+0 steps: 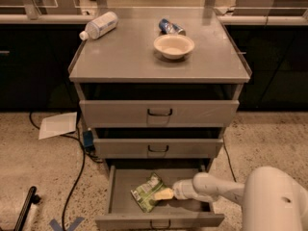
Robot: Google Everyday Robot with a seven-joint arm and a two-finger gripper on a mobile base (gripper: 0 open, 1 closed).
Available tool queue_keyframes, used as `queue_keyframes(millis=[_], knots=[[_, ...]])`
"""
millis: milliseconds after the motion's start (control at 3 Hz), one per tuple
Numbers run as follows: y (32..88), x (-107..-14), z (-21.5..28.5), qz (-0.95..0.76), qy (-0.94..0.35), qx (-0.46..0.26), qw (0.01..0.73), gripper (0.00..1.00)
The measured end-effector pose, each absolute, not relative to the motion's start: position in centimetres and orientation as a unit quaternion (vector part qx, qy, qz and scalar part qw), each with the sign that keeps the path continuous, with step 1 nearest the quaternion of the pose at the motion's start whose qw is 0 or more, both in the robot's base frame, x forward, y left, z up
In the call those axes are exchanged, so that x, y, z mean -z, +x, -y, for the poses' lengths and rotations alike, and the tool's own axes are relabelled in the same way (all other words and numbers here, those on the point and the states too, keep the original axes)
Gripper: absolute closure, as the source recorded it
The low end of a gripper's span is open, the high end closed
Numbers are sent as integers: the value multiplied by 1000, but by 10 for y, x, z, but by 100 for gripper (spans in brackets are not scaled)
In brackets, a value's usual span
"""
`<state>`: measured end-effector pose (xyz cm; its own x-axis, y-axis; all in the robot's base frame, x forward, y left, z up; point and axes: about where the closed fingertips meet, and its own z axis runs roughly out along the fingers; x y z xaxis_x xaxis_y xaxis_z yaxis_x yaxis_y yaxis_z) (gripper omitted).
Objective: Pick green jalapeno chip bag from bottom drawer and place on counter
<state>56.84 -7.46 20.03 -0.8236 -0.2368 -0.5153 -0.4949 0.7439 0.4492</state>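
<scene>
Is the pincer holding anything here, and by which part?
Cannot be told. The pincer is in the bottom drawer, its tip at the right edge of the chip bag, which lies on the drawer floor; no grip shows.

Lab: metal cabinet (120, 113), floor cables (77, 177); gripper (163, 194) in btm drawer (159, 221).

Green chip bag (145, 197) in bottom drawer (126, 182), claw (162, 194) beside

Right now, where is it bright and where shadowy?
Camera view: soft sheen on the counter; deep shadow in the gaps above the upper drawers; the bottom drawer is dimmer, yet the claw shows inside it, at the green jalapeno chip bag.
</scene>
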Motion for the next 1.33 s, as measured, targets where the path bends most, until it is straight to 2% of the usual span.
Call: queue_keyframes(millis=[333, 1333], knots=[[582, -189, 50, -901, -224, -307, 209, 0], [585, -171, 46, -900, -217, -316, 205, 0]])
